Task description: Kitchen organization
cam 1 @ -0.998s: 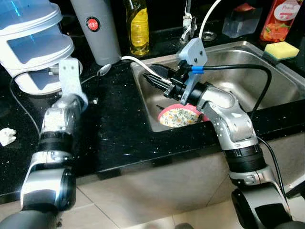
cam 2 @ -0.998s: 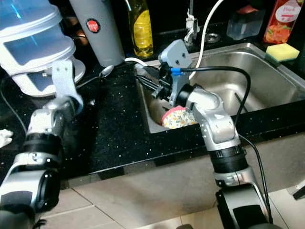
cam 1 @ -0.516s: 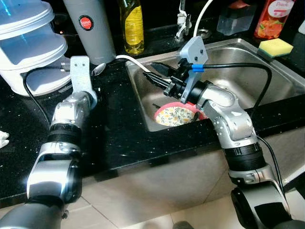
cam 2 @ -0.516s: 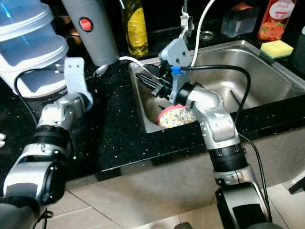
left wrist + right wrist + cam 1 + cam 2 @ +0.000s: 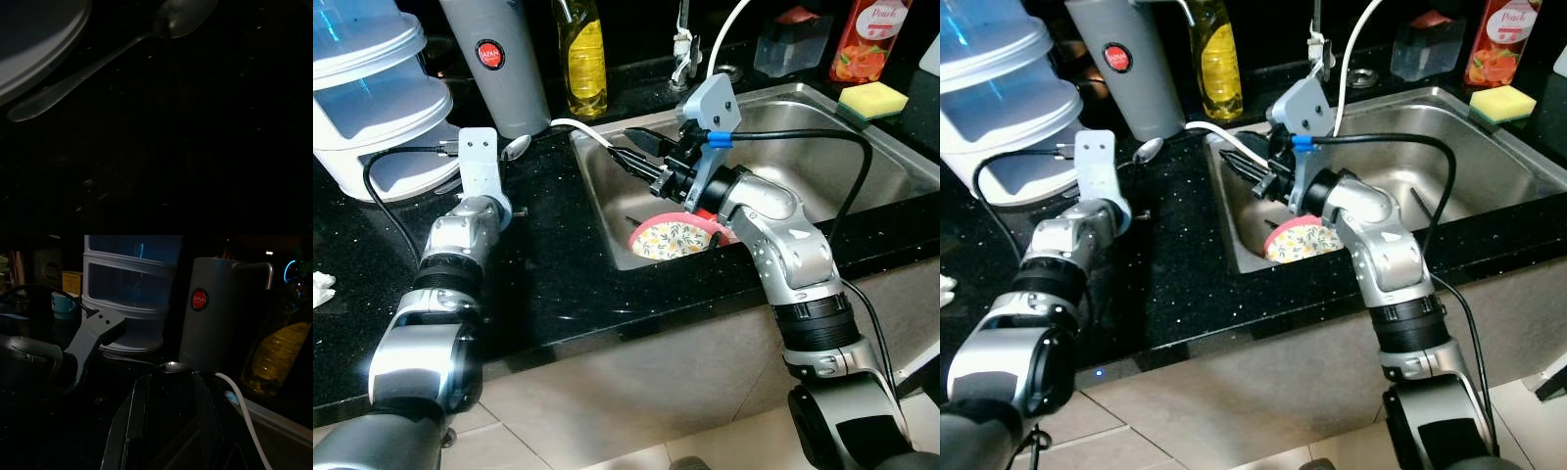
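Desk (image 5: 548,264): glossy black speckled stone. Sink (image 5: 862,186) under right pincer (image 5: 625,160): brushed steel, dull sheen. Spoon (image 5: 516,147) nr left arm: shiny metal (polished). Sponge (image 5: 873,98): matt foam.

- The grey thermos jug (image 5: 215,308) standing at the back of the black countertop (image 5: 548,264), near the sink's left rim, bears a round red badge; in the right wrist view the white word on it reads "JAPAN". Smaller lettering around that word is too fine to read.
- The red juice carton (image 5: 869,39) at the far right corner of the countertop, behind the sink, carries a red script word on a white patch near its top that looks like "Peach"; the rest of its print is too small to make out.
- The yellow bottle (image 5: 586,54) beside the jug shows no legible label.
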Controlling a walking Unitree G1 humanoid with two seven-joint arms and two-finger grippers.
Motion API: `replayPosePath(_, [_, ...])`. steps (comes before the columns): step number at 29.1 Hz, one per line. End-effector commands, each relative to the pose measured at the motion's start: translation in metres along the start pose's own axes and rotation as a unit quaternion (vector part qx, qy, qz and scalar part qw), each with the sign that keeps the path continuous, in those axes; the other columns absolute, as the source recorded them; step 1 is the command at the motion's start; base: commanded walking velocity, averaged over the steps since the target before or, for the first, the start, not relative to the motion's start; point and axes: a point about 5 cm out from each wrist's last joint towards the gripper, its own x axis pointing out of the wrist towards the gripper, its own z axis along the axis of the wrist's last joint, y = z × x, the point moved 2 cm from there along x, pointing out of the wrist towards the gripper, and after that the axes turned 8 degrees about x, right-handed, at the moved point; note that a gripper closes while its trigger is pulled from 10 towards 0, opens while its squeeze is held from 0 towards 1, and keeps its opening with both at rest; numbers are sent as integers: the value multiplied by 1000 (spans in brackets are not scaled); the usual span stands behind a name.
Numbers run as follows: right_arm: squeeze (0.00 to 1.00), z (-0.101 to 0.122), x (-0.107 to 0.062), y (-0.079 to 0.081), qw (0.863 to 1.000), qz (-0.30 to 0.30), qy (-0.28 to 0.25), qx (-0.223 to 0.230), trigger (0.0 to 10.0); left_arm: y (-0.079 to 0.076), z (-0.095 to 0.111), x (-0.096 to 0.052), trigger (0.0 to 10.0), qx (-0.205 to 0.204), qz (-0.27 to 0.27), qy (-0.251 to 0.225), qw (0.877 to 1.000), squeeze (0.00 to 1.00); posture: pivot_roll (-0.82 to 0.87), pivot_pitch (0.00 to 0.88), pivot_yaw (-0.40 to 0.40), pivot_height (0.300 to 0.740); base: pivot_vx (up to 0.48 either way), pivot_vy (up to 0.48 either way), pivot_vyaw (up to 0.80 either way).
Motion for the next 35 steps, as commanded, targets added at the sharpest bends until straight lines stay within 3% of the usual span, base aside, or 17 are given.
replayPosePath(1, [0, 1, 1, 3, 1000, 4, -4, 0, 10000, -3, -35, 3, 0, -17, -10, 64, 998, 0, -159, 0, 93, 740, 0, 0, 0])
replayPosePath(8, [0, 2, 1, 4, 1000, 4, -5, 1, 10000, -3, -32, 4, 0, -26, -9, 62, 998, 0, -156, 0, 91, 740, 0, 0, 0])
replayPosePath(10, [0, 2, 1, 4, 1000, 4, -5, 1, 10000, 1, -19, 3, 0, -9, 6, 26, 1000, 0, -157, 0, 91, 740, 0, 0, 0])
replayPosePath(11, [0, 2, 1, 4, 1000, 4, -5, 1, 10000, 4, -3, 1, 0, 10, 24, -19, 999, 0, -156, 0, 90, 740, 0, 0, 0])
replayPosePath(12, [0, 2, 1, 4, 1000, 4, -6, 1, 10000, 6, 22, -5, 10000, 29, 43, -89, 995, 0, -155, 0, 90, 740, 0, 0, 0])
replayPosePath(13, [0, 2, 1, 4, 1000, 3, -6, 2, 10000, -4, 68, -25, 10000, 14, 20, -222, 975, 0, -153, 0, 90, 740, 0, 0, 0])
replayPosePath(14, [0, 2, 1, 4, 1000, 3, -6, 2, 10000, -4, 68, -25, 10000, 14, 20, -222, 975, 0, -153, 0, 90, 740, 0, 0, 0])
replayPosePath(16, [0, 1, 2, 3, 1000, 3, -6, 2, 10000, -26, 91, -43, 10000, 7, -54, -287, 956, 0, -151, 0, 89, 740, 0, 0, 0])
replayPosePath(18, [0, 1, 2, 3, 1000, 3, -6, 2, 10000, -35, 96, -49, 10000, 5, -89, -300, 950, 0, -151, 0, 89, 740, 0, 0, 0])
replayPosePath(19, [0, 2, 2, 3, 1000, 3, -7, 2, 10000, -53, 100, -62, 10000, -5, -164, -324, 932, 0, -153, 0, 92, 740, 0, 0, 0])
replayPosePath(20, [0, 2, 3, 3, 1000, 2, -8, 1, 10000, -77, 99, -81, 10000, -8, -276, -342, 898, 0, -155, 0, 94, 740, 0, 0, 0])
replayPosePath(21, [0, 3, 3, 3, 1000, 1, -9, 1, 10000, -87, 92, -81, 10000, 15, -301, -327, 896, 0, -157, 0, 94, 740, 0, 0, 0])
replayPosePath(23, [0, 3, 2, 2, 1000, -2, -9, 1, 10000, -93, 69, -60, 10000, 66, -284, -248, 924, 0, -155, 0, 96, 740, 0, 0, 0])
replayPosePath(24, [0, 3, 2, 2, 1000, -2, -9, 1, 10000, -93, 69, -60, 10000, 66, -284, -248, 924, 0, -155, 0, 96, 740, 0, 0, 0])
replayPosePath(25, [0, 3, 2, 1, 1000, -2, -9, 0, 10000, -92, 61, -51, 10000, 73, -273, -223, 933, 0, -157, 0, 97, 740, 0, 0, 0])
replayPosePath(30, [0, 3, 1, 0, 1000, -9, -10, -1, 10000, -98, 59, -51, 10000, 39, -309, -230, 922, 0, -162, 0, 102, 740, 0, 0, 0])
replayPosePath(35, [0, 3, -3, -14, 999, -51, -10, -5, 10000, -106, 46, -48, 10000, 24, -351, -195, 915, 0, -168, 0, 108, 740, 0, 0, 0])
